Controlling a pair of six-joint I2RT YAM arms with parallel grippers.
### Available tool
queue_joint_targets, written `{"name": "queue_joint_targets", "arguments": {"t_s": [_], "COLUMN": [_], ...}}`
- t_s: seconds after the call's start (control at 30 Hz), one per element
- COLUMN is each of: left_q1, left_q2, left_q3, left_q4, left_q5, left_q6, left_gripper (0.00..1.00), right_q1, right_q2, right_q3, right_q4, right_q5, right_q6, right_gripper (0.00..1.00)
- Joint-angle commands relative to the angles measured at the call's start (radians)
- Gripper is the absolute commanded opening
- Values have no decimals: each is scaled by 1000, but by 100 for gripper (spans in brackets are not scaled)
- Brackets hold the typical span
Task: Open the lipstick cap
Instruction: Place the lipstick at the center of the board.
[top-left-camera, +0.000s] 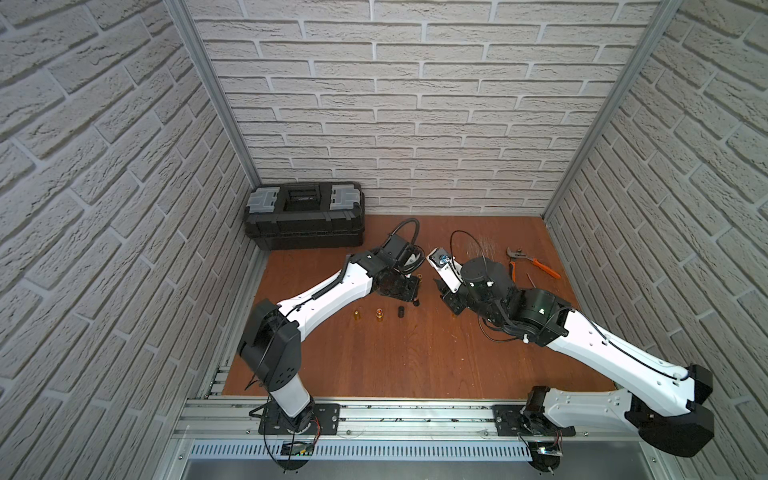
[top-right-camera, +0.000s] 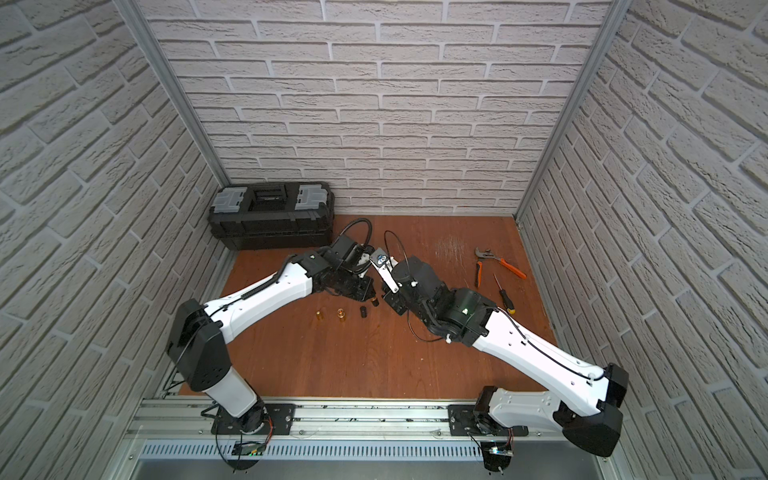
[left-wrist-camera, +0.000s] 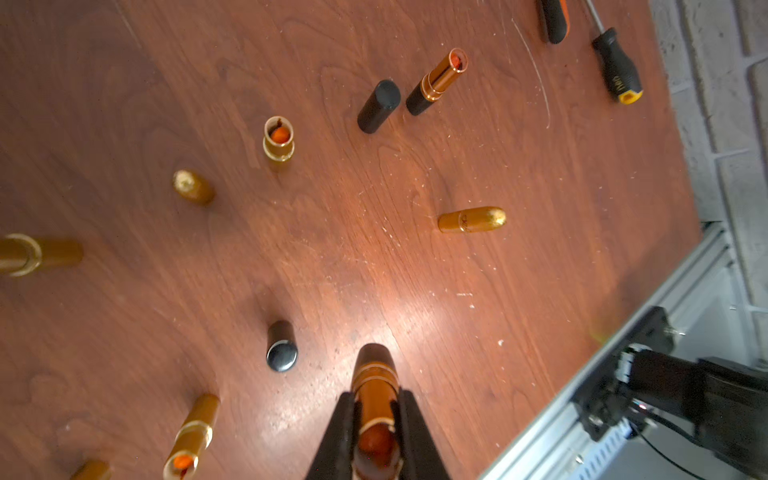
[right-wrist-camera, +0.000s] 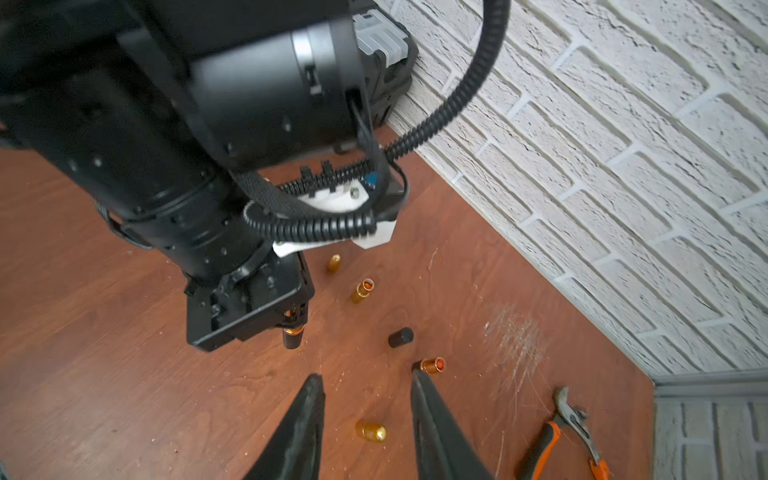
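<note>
My left gripper is shut on a lipstick with a gold tube and a black base. The base points down at the table, and the bare orange stick shows at the end near the camera, with no cap on it. In a top view this gripper hangs over the middle of the table. My right gripper stands open and empty just to its right. A gold cap lies on the wood below the gap between the right fingers. A black cap stands beside the held lipstick.
Several more lipsticks and caps stand or lie on the brown table: five gold pieces, a black cap and an open lipstick. A black toolbox sits at the back left. Orange pliers and a screwdriver lie at the right.
</note>
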Motion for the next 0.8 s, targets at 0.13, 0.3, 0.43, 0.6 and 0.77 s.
{"name": "queue_joint_targets", "arguments": {"t_s": [0.13, 0.3, 0.43, 0.6, 0.77], "left_q1": [-67, -96, -107, -107, -109], "left_q2": [56, 95, 152, 191, 203], "left_q3": [-51, -67, -36, -45, -66], "left_q4": [176, 215, 183, 202, 224], "left_q5": [-183, -237, -260, -256, -251], "left_q6": [48, 83, 107, 107, 97], "left_gripper": [14, 14, 14, 13, 14], "right_q1": [-1, -1, 0, 0, 0], "right_q2": [-21, -15, -13, -1, -10], "right_q3": [-14, -18, -25, -21, -28], "right_q4": [-23, -27, -22, -30, -25], "right_q5": [55, 58, 58, 63, 63], "right_q6": [13, 12, 15, 16, 16], "right_gripper": [37, 36, 36, 36, 36]}}
